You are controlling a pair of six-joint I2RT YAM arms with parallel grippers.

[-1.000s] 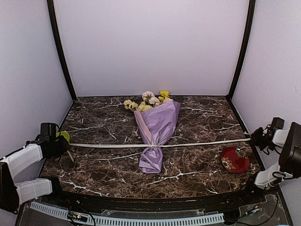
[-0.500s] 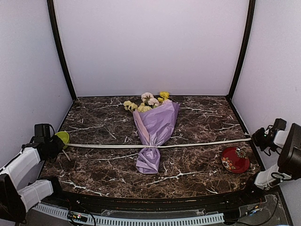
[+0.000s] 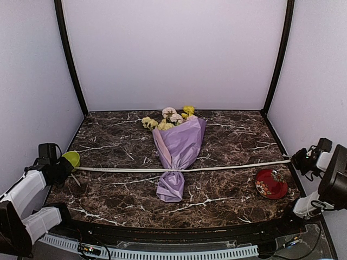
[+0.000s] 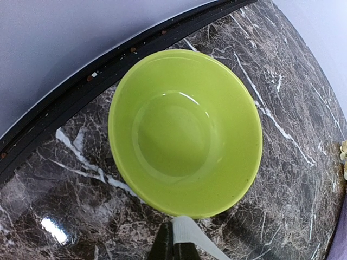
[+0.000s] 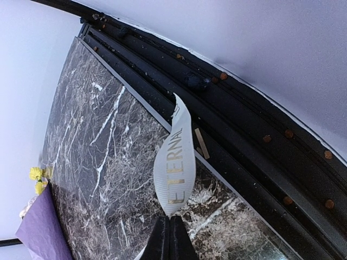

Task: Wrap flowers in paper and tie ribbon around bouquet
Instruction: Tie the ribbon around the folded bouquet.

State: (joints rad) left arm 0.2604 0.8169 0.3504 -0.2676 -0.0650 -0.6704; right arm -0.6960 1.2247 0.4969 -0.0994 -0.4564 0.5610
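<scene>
Checking in on a bouquet [image 3: 176, 157]: pale yellow, bright yellow and pink round blooms [image 3: 171, 116] bundled in a crinkled lilac-purple paper cone [image 3: 181, 143]. Lying mid-way across the dark marbled bench [image 3: 227, 135], blooms toward the back wall, pinched tail toward the arms. Cinched at the narrow neck by a long flat cream fabric ribbon [image 3: 227, 167], stretched nearly straight from one side of the bench to the other.

Pretty sure about the reason for that stretch: drawing both ends outward to snug the tie around the paper.

Got the left hand [image 4: 173, 250] clenched on the ribbon's left end, just beside a glossy lime-green bowl [image 4: 184, 132] at the left edge. Got the right hand [image 5: 169, 238] clamped on the other end at the far right edge, short printed tail poking past the fingertips.

So: bouquet well apart from both hands, roughly midway between, linked to each only through the ribbon.

Also a small red patterned plate [image 3: 271, 183] near the right hand, on the near side of the ribbon.

Can't tell whether a real knot or just a single crossing at the neck. Worth watching for the light bundle sliding sideways under an uneven pull.
</scene>
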